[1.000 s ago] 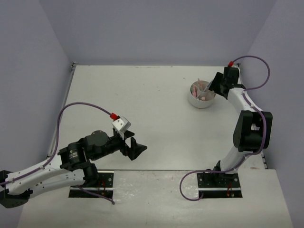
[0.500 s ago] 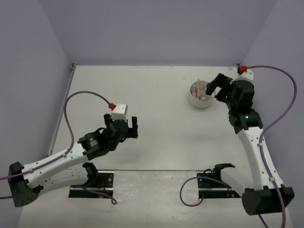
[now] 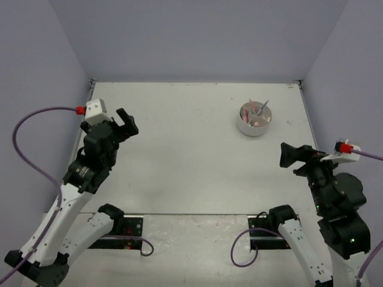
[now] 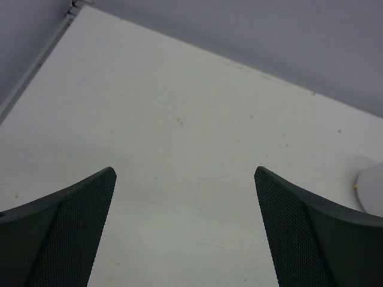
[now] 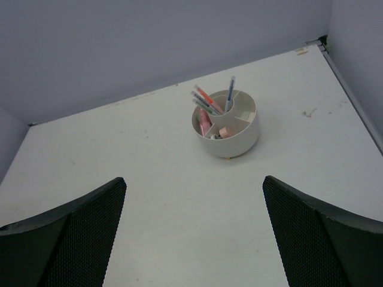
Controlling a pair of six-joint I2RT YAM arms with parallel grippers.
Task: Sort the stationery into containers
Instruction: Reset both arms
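Several thin bluish and red pens (image 5: 210,103) lean inside the low white round plastic tub (image 5: 238,142) at the far right of the pale table (image 3: 179,155), with pink eraser-like blocks (image 5: 223,131) in its wedges. We judge the pens light, stiff and slippery, best pinched mid-shaft. Our left gripper (image 4: 184,173) and right gripper (image 5: 194,179) hang wide open and empty, well apart from the tub.
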